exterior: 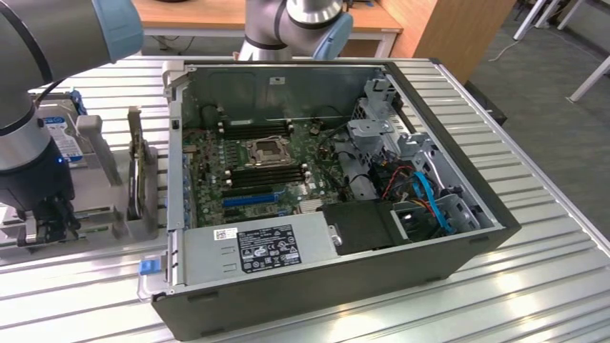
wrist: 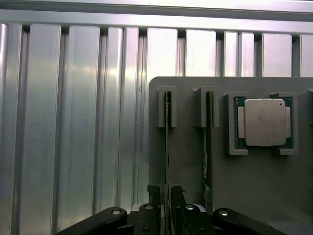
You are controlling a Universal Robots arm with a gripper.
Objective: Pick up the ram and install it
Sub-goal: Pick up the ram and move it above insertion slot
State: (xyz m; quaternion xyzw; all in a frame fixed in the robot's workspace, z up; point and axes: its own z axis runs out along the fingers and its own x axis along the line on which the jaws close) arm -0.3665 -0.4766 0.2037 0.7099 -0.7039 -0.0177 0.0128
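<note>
The tabletop (exterior: 543, 236) is made of long ribbed aluminium profiles, silver-grey, and bright light makes pale stripes of reflection along them. Behind it stands a wooden desk (exterior: 191, 16) with a light brown top and a white frame. At the exterior view's right, a tall wooden panel (exterior: 458, 32) rises just beside this desk. The floor (exterior: 558, 128) is dull grey, and thin white furniture legs (exterior: 593, 75) stand on it.

Black claw (wrist: 165, 192); dark green ram (wrist: 167, 132) just ahead of it; plain grey holder (wrist: 188, 161); silver processor (wrist: 264, 122) beyond; ribbed silver counter (wrist: 73, 122).
</note>
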